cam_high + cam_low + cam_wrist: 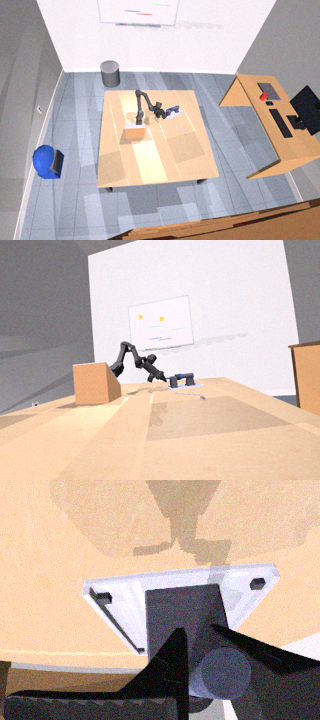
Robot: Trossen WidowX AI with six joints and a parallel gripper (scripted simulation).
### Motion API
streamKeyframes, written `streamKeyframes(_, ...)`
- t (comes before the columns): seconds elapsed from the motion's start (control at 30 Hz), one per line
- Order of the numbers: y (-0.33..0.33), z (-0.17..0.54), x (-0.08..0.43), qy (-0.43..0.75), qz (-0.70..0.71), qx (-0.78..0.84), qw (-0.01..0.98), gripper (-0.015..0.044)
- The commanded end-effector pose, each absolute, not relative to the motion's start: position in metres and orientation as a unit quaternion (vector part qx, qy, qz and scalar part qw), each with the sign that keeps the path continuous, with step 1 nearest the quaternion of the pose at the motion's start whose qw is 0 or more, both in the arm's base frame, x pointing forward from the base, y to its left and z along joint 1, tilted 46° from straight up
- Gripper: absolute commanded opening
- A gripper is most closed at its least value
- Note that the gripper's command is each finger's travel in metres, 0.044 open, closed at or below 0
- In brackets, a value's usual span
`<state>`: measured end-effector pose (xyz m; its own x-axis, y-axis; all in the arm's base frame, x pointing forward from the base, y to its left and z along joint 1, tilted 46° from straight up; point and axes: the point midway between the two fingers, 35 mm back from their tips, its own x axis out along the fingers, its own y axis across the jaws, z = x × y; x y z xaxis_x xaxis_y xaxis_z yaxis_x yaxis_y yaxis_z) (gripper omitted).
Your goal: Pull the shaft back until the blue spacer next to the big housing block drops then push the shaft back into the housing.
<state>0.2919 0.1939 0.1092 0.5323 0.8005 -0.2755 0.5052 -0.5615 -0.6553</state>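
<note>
My gripper (165, 116) (166, 380) (196, 634) is shut on the blue-grey shaft (168, 378) (225, 672), whose round end faces the wrist camera. The shaft runs level through a dark support post (173, 382) (186, 612). Beyond the post, a dark ring-like part (177, 376) sits around the shaft line. The blue spacer (172, 109) (180, 376) is beside it, up against the big dark housing (176, 107) (188, 375), still raised above the table. Whether a gap exists at the spacer is too small to tell. The wrist view hides spacer and housing.
The post and housing stand on a pale base plate (170, 117) (180, 388) (180, 574). A thin grey rod (177, 127) (187, 394) with a small end piece lies on the table in front of it. The arm stands on a wooden block (134, 133) (90, 384) at the left.
</note>
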Motion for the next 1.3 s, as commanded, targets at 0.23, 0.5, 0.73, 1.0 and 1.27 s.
streamKeyframes(0.23,0.1932,0.1092,0.2903,-0.391,0.285,-0.836,0.258,0.0)
streamKeyframes(0.5,0.1928,0.1089,0.2894,-0.391,0.285,-0.836,0.258,0.0)
streamKeyframes(0.73,0.1924,0.1086,0.2886,-0.391,0.285,-0.836,0.258,0.0)
streamKeyframes(1.0,0.192,0.1083,0.2877,-0.391,0.285,-0.836,0.258,0.0)
streamKeyframes(1.27,0.1915,0.1079,0.2869,-0.391,0.285,-0.836,0.258,0.0)
